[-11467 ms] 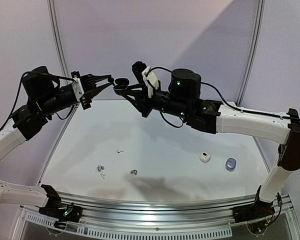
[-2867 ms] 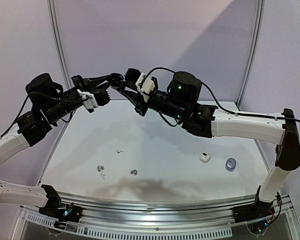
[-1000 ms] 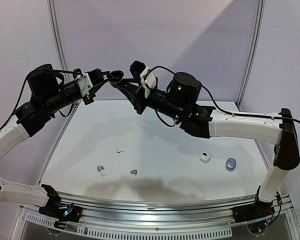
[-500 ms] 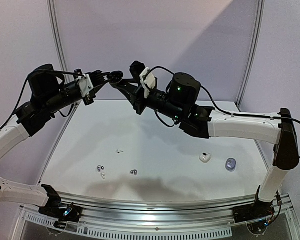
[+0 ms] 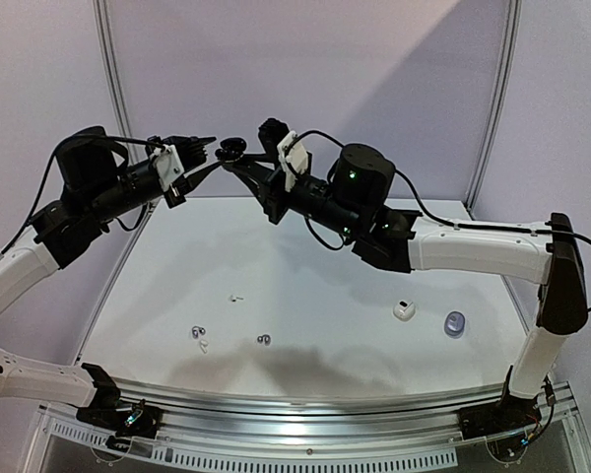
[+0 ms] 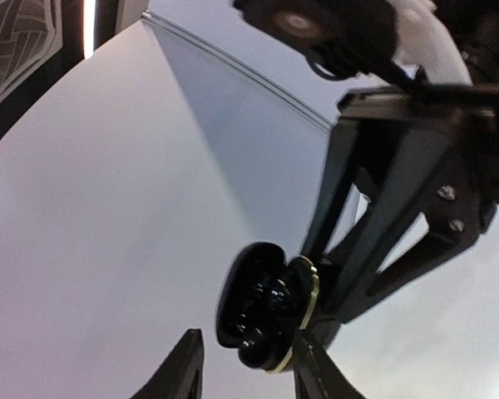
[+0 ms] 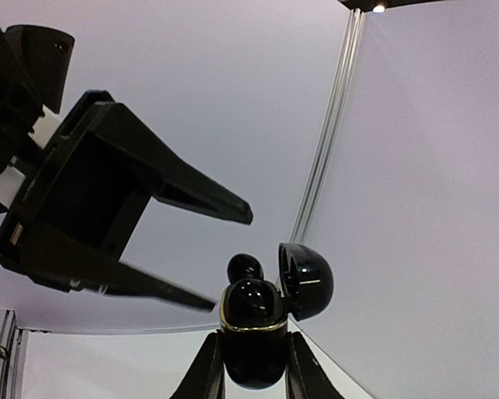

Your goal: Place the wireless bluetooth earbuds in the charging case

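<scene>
My right gripper (image 5: 238, 158) is shut on a black charging case (image 7: 254, 337) and holds it high above the table, lid (image 7: 306, 281) hinged open. Two black earbuds (image 7: 256, 301) sit in its wells, and they also show in the left wrist view (image 6: 262, 309). My left gripper (image 5: 211, 154) is open and empty, its fingertips straddling the case mouth without touching it (image 6: 248, 376). Several tiny earbuds lie on the table: a white one (image 5: 236, 297), a grey pair (image 5: 198, 332), another white one (image 5: 204, 345) and a grey one (image 5: 264, 340).
A white case (image 5: 404, 310) and a pale blue case (image 5: 455, 323) stand on the white table (image 5: 325, 266) at the right. The table's metal front rail (image 5: 305, 399) runs below. Both arms meet high over the table's back left.
My left gripper's fingers have parted and drawn slightly back from the black case. The right gripper holds the case in nearly the same spot.
</scene>
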Controlling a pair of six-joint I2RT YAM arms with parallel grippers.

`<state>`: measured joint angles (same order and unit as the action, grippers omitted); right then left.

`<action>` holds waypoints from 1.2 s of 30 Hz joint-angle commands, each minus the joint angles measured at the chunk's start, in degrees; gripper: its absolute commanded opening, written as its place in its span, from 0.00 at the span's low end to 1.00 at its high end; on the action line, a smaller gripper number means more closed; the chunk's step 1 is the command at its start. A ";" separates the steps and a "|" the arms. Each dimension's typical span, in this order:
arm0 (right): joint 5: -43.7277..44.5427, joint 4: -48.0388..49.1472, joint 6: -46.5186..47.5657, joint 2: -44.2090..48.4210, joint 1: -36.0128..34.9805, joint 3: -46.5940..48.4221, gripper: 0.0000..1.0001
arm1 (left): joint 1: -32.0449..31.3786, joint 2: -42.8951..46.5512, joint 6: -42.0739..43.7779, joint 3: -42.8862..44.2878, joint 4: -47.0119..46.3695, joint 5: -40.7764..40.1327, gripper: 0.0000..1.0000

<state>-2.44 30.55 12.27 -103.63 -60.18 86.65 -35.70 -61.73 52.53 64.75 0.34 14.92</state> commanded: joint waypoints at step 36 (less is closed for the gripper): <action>-33.29 -6.69 -9.22 2.85 4.55 7.71 0.00 | 16.31 -12.62 -47.50 14.03 -1.32 35.30 0.31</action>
<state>-33.06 26.35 4.73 -99.72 -55.18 92.51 -19.18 -72.84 7.49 76.42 3.27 40.34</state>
